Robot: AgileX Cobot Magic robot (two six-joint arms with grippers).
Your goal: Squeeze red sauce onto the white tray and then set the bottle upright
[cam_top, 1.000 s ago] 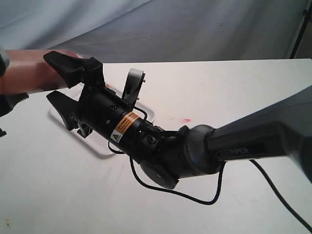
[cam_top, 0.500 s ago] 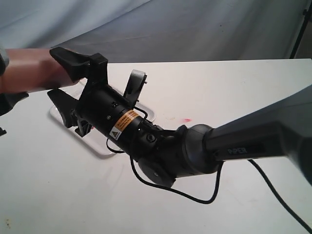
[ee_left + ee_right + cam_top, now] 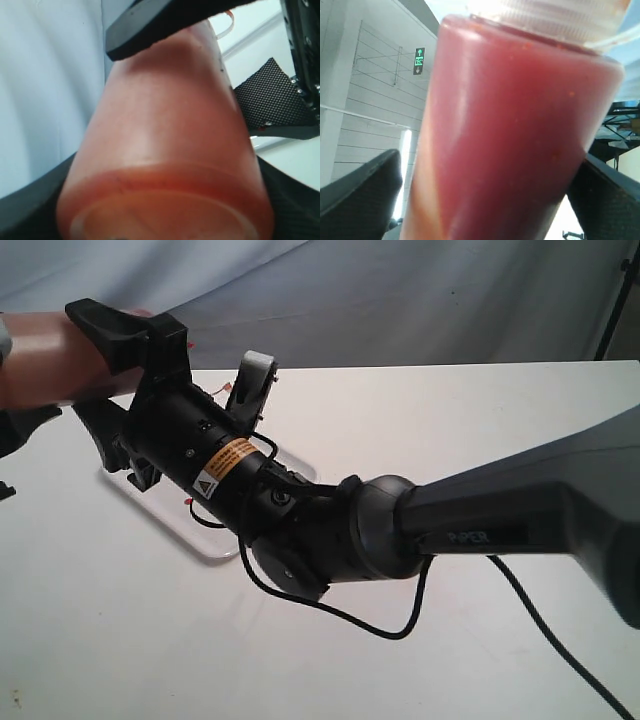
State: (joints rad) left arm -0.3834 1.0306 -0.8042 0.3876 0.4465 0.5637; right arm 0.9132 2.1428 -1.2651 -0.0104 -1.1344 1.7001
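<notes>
The right arm [image 3: 520, 520] stretches across the table [image 3: 450, 440], covering much of the tray [image 3: 215, 545] near the left edge. Beyond it, toward the far-left corner, the bottle [image 3: 35, 365] hangs level, its base clamped in the left gripper [image 3: 160, 210]. The right gripper [image 3: 75, 360] straddles it wide, perhaps not pressing. The nozzle is hidden, so a squeeze could land sauce [image 3: 510, 140] off the tray.

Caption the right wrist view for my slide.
Close-up: bottle of red sauce filling the frame, flanked by the right end effector's black fingers.
</notes>
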